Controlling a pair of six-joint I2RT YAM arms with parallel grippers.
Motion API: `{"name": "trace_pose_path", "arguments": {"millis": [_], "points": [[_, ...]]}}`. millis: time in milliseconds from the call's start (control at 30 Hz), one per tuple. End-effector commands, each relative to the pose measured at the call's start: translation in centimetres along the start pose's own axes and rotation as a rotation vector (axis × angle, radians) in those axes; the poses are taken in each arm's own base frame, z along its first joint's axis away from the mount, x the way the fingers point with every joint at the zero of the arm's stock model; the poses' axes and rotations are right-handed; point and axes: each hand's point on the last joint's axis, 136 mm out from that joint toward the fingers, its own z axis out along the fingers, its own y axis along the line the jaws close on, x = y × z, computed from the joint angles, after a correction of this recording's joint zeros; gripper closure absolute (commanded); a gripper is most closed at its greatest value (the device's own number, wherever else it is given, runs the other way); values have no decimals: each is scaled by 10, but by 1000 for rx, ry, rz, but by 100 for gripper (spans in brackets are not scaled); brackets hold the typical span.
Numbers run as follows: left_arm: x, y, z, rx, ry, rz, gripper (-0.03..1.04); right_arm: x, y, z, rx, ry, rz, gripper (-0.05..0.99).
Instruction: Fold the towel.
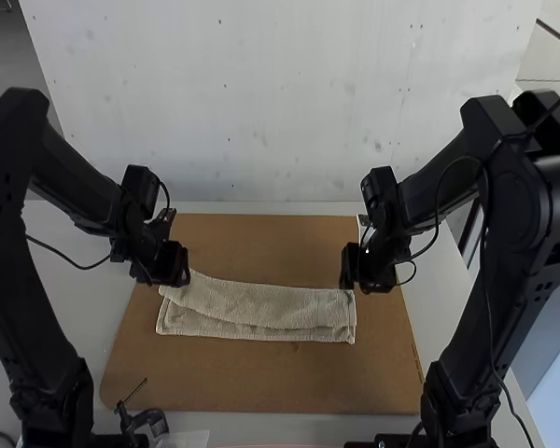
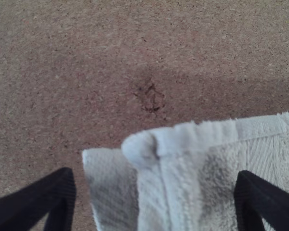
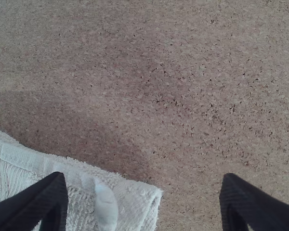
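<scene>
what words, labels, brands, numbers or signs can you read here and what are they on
None can be read.
Board: tiny marks near its right edge in the high view, too small to read.
Board, left wrist view: a dark blotch, no legible text.
Towel: no lettering I can make out.

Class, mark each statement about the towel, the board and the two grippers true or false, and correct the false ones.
1. The towel lies folded in a long strip. True.
2. The board under it is white. False: it is brown.
3. In the high view, the left gripper is at the towel's left end. True.
4. The right gripper's jaws are shut. False: they stand apart.
5. The top layer covers the lower one completely. False: a strip of the lower layer shows along the near side.
</scene>
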Motion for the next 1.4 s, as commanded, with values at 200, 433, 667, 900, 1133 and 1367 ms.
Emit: {"name": "trace_pose_path", "arguments": {"millis": [200, 433, 667, 900, 1133, 1367], "points": [[-20, 10, -8, -28, -53, 8, 6, -10, -9, -2, 30, 2, 22, 27], [-35, 26, -26, -59, -118, -20, 4, -18, -12, -22, 36, -15, 32, 27], [-44, 31, -42, -73, -165, -25, 3, -12, -11, -21, -8, 14, 60, 27], [-45, 34, -50, -80, -175, -34, 3, -3, -16, -11, -26, 81, 97, 28], [-44, 34, -50, -80, -171, -35, 3, 3, -6, -5, -105, 141, 128, 28], [-44, 34, -50, -82, -171, -36, 3, 15, -6, 5, -169, 232, 188, 28]]}}
